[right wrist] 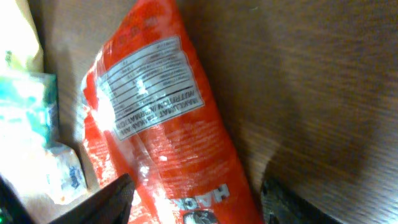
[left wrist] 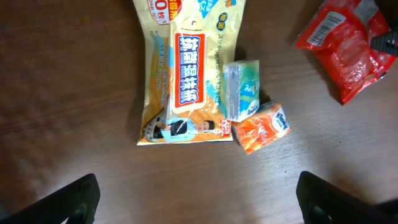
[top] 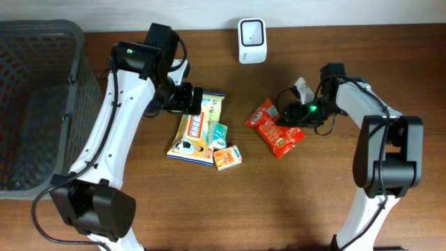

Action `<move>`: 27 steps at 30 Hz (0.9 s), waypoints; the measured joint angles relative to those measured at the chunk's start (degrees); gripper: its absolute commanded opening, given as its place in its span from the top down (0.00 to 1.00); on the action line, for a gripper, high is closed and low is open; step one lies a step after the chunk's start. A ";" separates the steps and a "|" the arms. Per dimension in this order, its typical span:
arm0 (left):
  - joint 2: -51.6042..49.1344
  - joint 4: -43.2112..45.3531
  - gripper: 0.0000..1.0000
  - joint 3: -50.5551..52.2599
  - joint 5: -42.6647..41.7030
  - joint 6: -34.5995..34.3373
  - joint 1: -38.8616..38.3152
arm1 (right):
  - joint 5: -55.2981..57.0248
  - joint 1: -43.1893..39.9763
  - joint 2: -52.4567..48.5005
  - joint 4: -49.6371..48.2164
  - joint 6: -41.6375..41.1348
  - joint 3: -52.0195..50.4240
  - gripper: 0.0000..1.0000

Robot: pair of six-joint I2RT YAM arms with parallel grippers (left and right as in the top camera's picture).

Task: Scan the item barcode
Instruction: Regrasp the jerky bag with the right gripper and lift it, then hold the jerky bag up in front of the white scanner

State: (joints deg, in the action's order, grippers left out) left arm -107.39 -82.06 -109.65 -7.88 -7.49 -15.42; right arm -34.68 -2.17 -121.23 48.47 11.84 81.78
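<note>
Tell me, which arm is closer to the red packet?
Right. The right gripper is at the red packet, with a finger on either side of it. The left gripper hovers over the yellow bag, well off to the packet's left.

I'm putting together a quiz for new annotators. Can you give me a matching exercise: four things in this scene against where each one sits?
Things:
1 scanner
2 basket
3 red bag
4 orange packet

Places:
a far left
b alone, right of centre
c far edge, middle
d against the yellow pack

Pairs: 1c, 2a, 3b, 4d
</note>
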 measured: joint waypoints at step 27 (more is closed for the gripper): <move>0.00 0.37 0.01 0.00 1.07 0.02 0.00 | 52.96 18.75 0.11 30.84 -24.06 24.68 0.96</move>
State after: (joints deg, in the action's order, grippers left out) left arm -107.39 -81.69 -109.65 -6.81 -7.46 -15.42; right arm 18.28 16.58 -121.12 79.31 -12.23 106.45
